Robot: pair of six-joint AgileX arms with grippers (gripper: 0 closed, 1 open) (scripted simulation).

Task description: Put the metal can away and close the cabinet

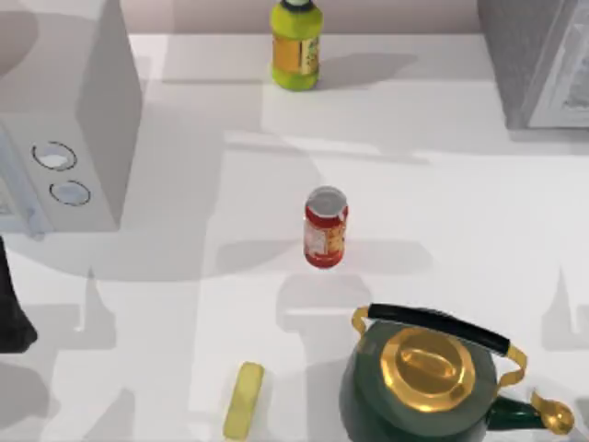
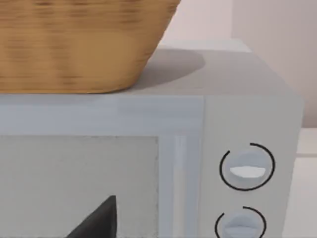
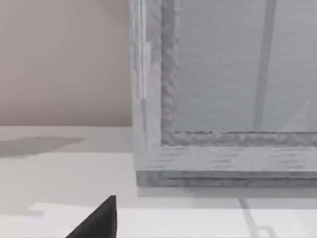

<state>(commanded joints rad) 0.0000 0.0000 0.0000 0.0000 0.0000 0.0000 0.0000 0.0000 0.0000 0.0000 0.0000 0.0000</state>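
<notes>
The metal can [image 1: 325, 227] stands upright at the table's middle, with a silver lid and a red label, and nothing touches it. The grey cabinet [image 1: 538, 64] is at the far right corner; the right wrist view faces its framed front [image 3: 223, 99] from close by. I cannot tell whether its door is open. A dark part of my left arm [image 1: 11, 308] sits at the left edge, far from the can. A dark tip of my left gripper [image 2: 96, 223] points at the microwave's door. A similar tip of my right gripper [image 3: 96, 220] hangs over the table before the cabinet.
A white microwave [image 1: 64, 138] with two dials stands at the far left, a wicker basket [image 2: 79, 44] on top. A yellow-green bottle [image 1: 296, 46] stands at the back middle. A green and gold kettle [image 1: 423, 378] and a yellow bar [image 1: 245, 399] lie near the front edge.
</notes>
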